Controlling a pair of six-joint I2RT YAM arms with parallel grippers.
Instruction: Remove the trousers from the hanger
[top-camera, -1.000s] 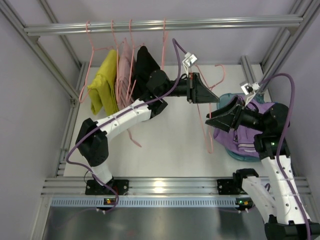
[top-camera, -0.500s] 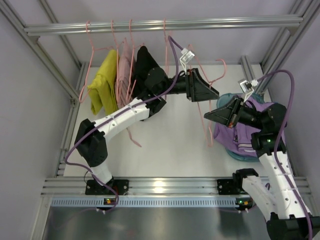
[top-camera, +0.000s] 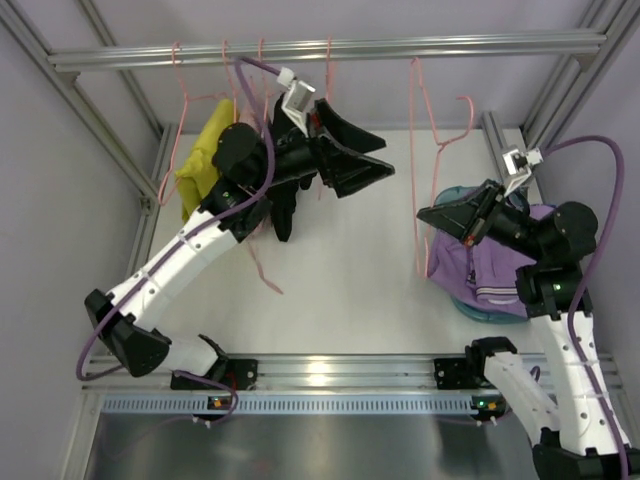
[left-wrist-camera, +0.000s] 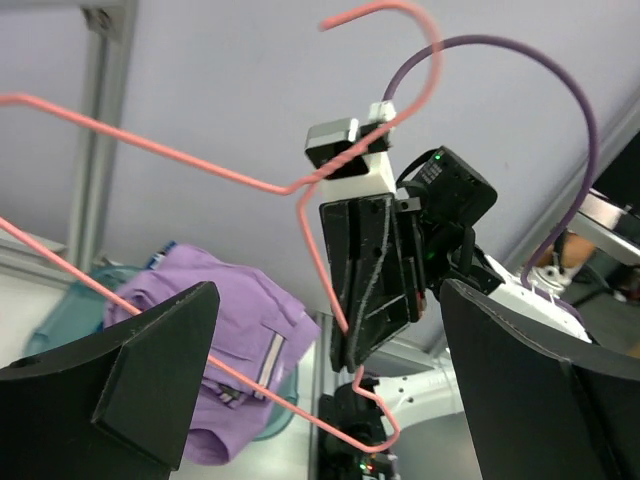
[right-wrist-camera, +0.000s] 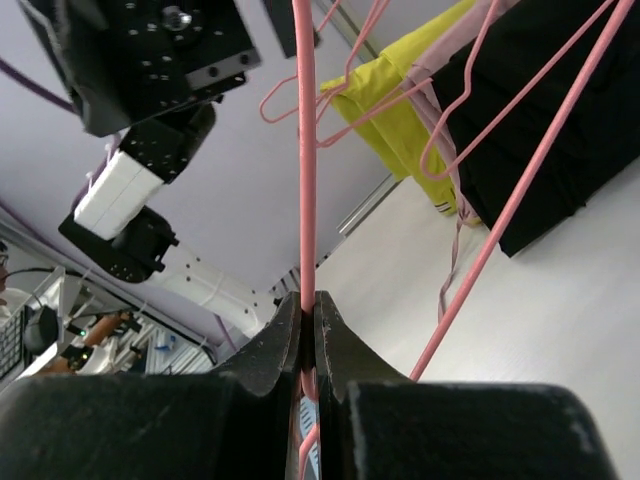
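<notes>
An empty pink wire hanger (top-camera: 416, 130) stands upright, its top up by the rail (top-camera: 480, 42). My right gripper (top-camera: 422, 214) is shut on its lower wire. The right wrist view has the jaws (right-wrist-camera: 308, 302) pinched on the pink hanger wire (right-wrist-camera: 305, 150). The purple trousers (top-camera: 490, 272) lie off the hanger in a teal basket (top-camera: 480, 314) under the right arm. My left gripper (top-camera: 386, 158) is open and empty, left of the hanger and apart from it. Between its spread fingers (left-wrist-camera: 150, 380) I see the hanger (left-wrist-camera: 200, 165) and the purple trousers (left-wrist-camera: 220, 335).
Yellow trousers (top-camera: 202, 170) and black trousers (top-camera: 284, 215) hang on pink hangers at the rail's left, behind the left arm. In the right wrist view yellow (right-wrist-camera: 400, 110), pink (right-wrist-camera: 440, 95) and black (right-wrist-camera: 540, 130) garments hang together. Aluminium frame posts border the white table (top-camera: 340, 280).
My left gripper opened, let go of the hanger and swung left toward the hanging clothes. My right gripper shut on the hanger, which now stands upright nearer the rail.
</notes>
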